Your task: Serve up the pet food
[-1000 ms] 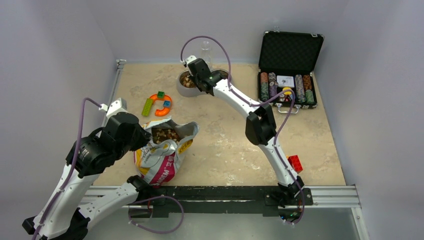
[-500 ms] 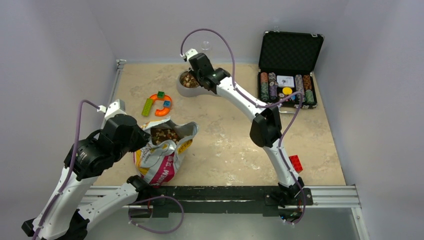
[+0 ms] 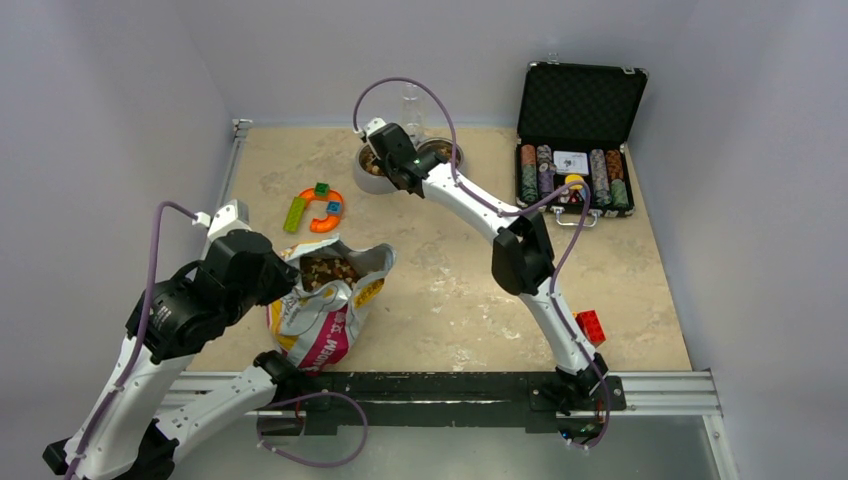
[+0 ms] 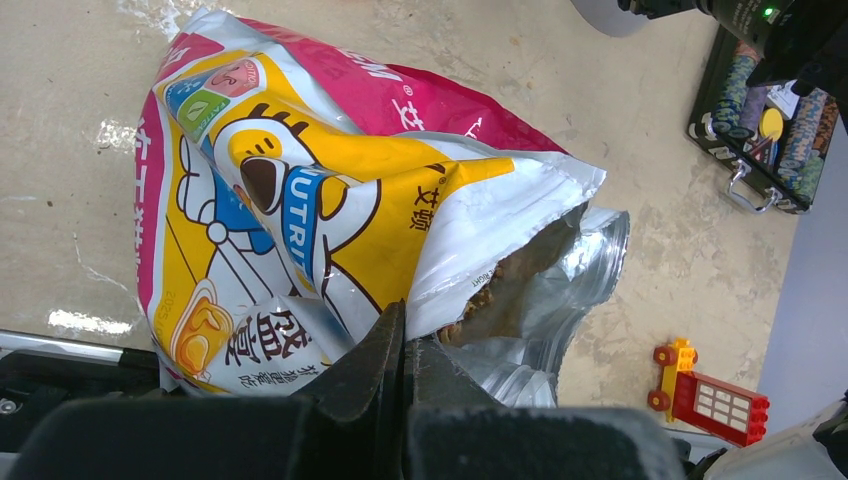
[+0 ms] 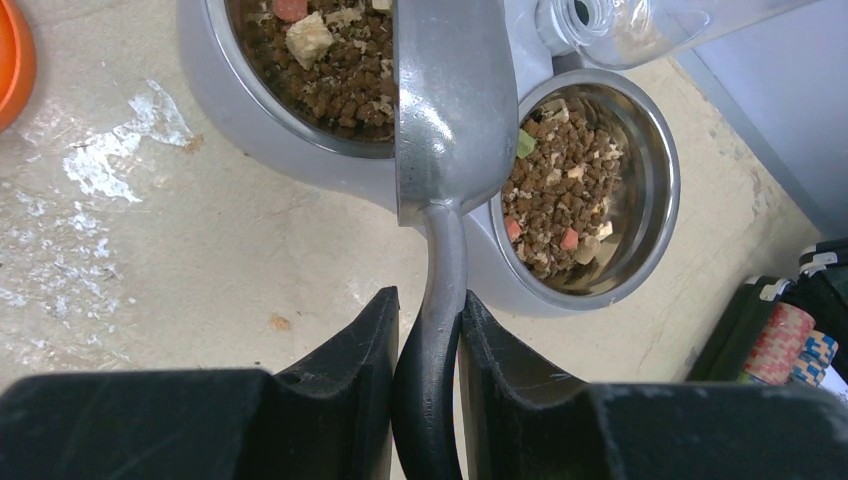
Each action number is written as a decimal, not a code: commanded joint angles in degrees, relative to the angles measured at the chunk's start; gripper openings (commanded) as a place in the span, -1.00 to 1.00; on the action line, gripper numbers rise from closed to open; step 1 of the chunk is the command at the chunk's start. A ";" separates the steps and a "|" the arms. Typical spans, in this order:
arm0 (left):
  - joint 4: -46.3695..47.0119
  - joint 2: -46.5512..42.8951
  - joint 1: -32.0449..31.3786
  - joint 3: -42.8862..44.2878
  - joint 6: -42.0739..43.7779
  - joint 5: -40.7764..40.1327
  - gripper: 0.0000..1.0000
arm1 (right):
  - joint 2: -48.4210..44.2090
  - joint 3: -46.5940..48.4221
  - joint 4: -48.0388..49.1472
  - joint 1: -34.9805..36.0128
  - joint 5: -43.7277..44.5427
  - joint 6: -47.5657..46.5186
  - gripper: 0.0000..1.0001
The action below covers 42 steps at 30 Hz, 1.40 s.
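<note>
Looking through your right wrist camera, you see the right gripper (image 5: 428, 305) clamped on the dark curved handle of a dull grey metal scoop (image 5: 455, 100), one finger on each side. The scoop's head hangs over a grey plastic twin-bowl feeder (image 5: 250, 130). It covers part of the rim of the bowl on the left of that view and the ridge between the two bowls.

The small brown and tan pellets of pet food (image 5: 560, 190), mixed with a few pale, pink and green bits, lie in both steel bowls. A clear plastic bottle (image 5: 640, 25) stands just behind the feeder.

More pellets fill the open mouth of the white, pink and yellow printed foil bag (image 4: 330, 200), which sits slumped on the beige stone-look tabletop (image 3: 450, 290) near your left arm. Your left gripper (image 4: 405, 345) is squeezed tight, its fingertips meeting on the white edge of the bag's mouth, and it seems to be pinching the foil there.

From above, the bag and the feeder are well apart, with an orange horseshoe-shaped toy (image 3: 325, 212) between them. An open black case of striped poker chips (image 3: 585, 100) stands at the far right. A red toy block (image 3: 590, 327) lies near your right arm's base.
</note>
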 commanded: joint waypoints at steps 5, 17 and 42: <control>-3.76 -0.72 0.29 1.23 0.77 -0.53 -1.00 | -0.96 0.19 2.16 0.08 1.93 -0.33 -1.00; -2.01 -0.05 0.30 1.57 2.30 -0.21 -1.00 | -5.79 3.23 0.97 -0.07 3.26 2.05 -1.00; 10.13 9.73 0.29 0.35 15.95 13.64 -1.00 | -57.09 -28.58 -18.90 -2.38 -39.93 23.10 -1.00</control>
